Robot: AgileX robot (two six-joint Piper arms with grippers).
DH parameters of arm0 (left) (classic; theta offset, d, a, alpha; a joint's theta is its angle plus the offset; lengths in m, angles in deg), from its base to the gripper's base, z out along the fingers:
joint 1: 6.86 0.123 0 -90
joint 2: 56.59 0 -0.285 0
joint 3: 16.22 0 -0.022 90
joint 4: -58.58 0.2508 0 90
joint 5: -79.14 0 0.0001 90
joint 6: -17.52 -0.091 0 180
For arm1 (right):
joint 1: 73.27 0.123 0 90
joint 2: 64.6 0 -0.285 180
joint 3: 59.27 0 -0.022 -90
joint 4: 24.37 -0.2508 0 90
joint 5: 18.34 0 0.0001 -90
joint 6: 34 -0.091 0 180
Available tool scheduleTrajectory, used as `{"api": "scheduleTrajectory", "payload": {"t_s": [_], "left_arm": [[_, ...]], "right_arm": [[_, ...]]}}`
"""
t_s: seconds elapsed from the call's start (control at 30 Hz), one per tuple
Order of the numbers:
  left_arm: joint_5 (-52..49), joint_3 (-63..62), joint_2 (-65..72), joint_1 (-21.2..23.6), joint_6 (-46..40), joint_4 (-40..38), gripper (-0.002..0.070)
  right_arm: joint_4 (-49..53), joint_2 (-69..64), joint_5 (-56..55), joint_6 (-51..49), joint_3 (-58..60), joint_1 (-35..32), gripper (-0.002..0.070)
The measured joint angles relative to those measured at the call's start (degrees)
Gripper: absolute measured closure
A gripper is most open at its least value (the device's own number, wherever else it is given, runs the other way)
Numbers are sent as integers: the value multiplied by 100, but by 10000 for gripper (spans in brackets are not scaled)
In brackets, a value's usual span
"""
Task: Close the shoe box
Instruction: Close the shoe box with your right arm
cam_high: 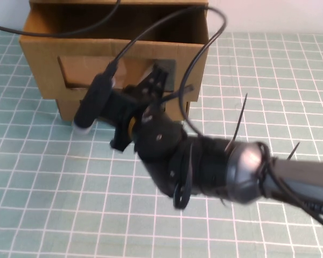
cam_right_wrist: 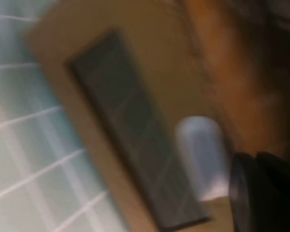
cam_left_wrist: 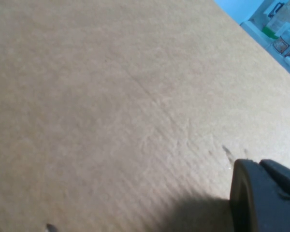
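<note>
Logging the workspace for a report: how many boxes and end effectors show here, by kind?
Shoe box: 1
End effectors: 2 (right end effector at the box's front; left end effector close against cardboard, seen only in its wrist view)
Total: 3

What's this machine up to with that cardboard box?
The robot's right arm reaches across the green grid mat, its right gripper up against the front of the brown shoe box, by the window. The box looks open at the top, so it isn't closed yet. The left gripper sits close against plain cardboard; that arm doesn't show from above.
</note>
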Motion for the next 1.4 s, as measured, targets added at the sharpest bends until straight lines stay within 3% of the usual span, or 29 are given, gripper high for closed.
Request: {"api": "scheduleTrajectory", "payload": {"t_s": [0.73,1.17,1.3,1.4], "left_arm": [[-25,-5,0,0,0,-11,680],[-25,-5,0,0,0,-22,680],[-25,-5,0,0,0,-33,680],[-36,-5,0,0,0,-33,680]], "right_arm": [[136,-800,-1204,-9,-1326,-1165,689],[161,-1033,-1465,-35,-1655,-1338,689],[-143,-995,-1822,-38,-1655,-1342,689],[-1034,-806,-2262,-38,-1589,-1304,689]]}}
